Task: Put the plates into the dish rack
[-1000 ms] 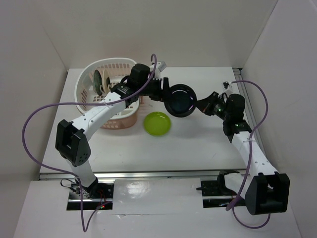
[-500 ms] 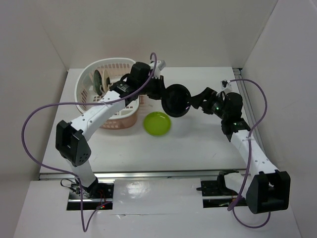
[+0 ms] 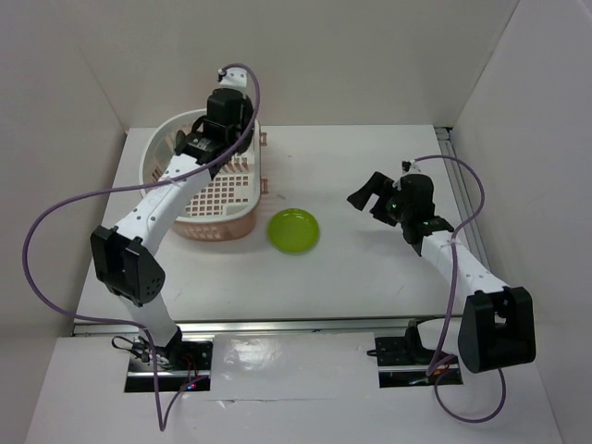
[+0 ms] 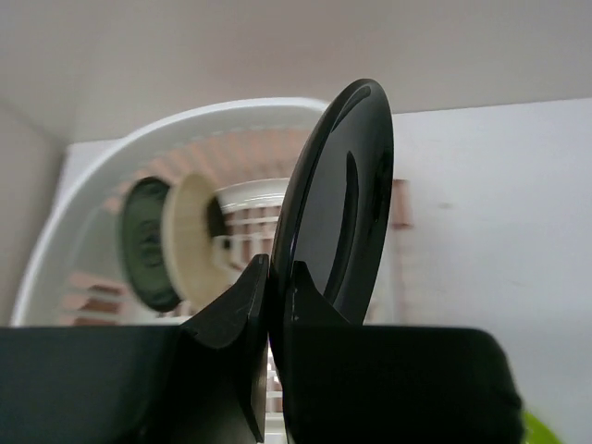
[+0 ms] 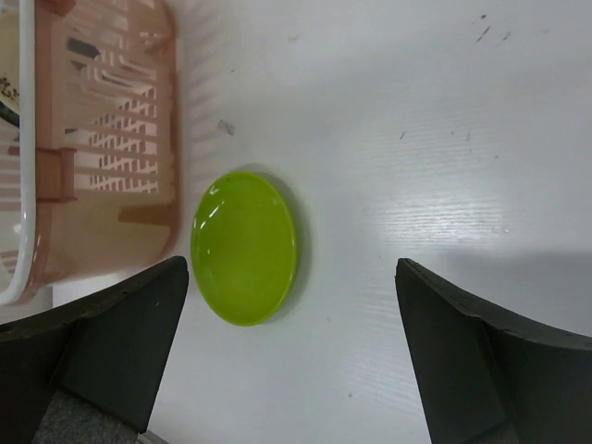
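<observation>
Swinging away from mid-table, the left claw now hangs over the dish rack, clamped on the rim of the black plate, which stands on edge. A second ago both claws shared it. The right claw has let go, jaws wide, backed off to the right of the green plate. The handover looks done. A cream plate and a dark plate already stand racked, so black should go in next.
</observation>
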{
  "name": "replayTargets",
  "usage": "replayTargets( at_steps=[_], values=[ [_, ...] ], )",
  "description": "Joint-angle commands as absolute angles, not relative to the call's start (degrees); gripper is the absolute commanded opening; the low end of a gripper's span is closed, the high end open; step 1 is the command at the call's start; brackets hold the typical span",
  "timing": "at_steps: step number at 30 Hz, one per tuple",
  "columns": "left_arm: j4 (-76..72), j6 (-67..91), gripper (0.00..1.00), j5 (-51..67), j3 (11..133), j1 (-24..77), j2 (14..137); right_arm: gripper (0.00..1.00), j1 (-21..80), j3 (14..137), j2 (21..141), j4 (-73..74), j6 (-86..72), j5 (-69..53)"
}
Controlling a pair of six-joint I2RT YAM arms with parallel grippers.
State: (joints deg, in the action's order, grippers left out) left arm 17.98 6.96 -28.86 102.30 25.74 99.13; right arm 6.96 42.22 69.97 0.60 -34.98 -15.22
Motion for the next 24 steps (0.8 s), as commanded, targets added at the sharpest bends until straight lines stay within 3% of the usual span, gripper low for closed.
replayTargets(
  at_steps=[1,16,24],
  values=[
    [10.90,1.41,0.00,-37.79,101.78,22.07,99.14,1.00,9.57,44.12,69.96,0.79,-32.17,-13.80],
    [8.78,0.96,0.00,-42.71,106.17,17.58,111.44,1.00,12.57,46.58,74.35,0.79,-31.11,-14.33],
    [6.42,0.35,0.00,-44.03,102.74,17.05,112.85,1.00,13.10,46.58,75.59,-0.26,-31.11,-15.38]
  ],
)
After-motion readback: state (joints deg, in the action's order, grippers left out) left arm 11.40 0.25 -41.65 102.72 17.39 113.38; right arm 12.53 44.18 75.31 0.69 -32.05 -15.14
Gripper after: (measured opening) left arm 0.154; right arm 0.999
